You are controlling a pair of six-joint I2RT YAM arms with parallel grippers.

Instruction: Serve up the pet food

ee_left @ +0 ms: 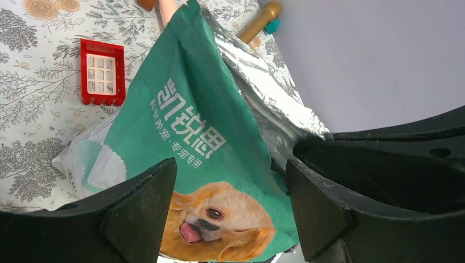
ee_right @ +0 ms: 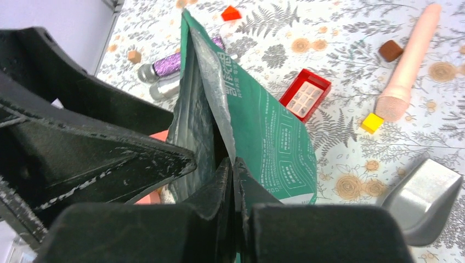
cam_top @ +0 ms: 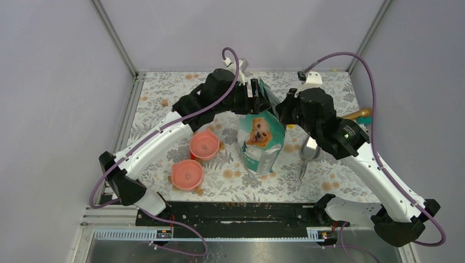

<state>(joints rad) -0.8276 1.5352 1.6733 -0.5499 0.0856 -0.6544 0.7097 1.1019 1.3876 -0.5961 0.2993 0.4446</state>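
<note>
The teal-green and silver pouch [cam_top: 262, 139] with the dog print stands upright mid-table, its top open. The pet food itself is hidden inside it. My right gripper [ee_right: 233, 170] is shut on the pouch's [ee_right: 268, 131] silver-lined top edge, pinching one wall. From the left, my left gripper [ee_left: 230, 203] is open at the pouch top [ee_left: 192, 126], its fingers [ee_left: 142, 208] spread wide on either side of the printed face. Two pink bowls [cam_top: 204, 144] [cam_top: 187, 174] sit left of the pouch. In the top view, the left gripper [cam_top: 255, 96] and right gripper [cam_top: 285, 112] meet above the pouch.
A metal scoop [cam_top: 308, 153] lies right of the pouch, also in the right wrist view [ee_right: 425, 200]. Behind the pouch lie a red window block [ee_right: 306, 94], a pink roller [ee_right: 408, 63], a purple glitter tube [ee_right: 170, 64], a yellow block [ee_right: 372, 123] and a golden toy [cam_top: 359, 114].
</note>
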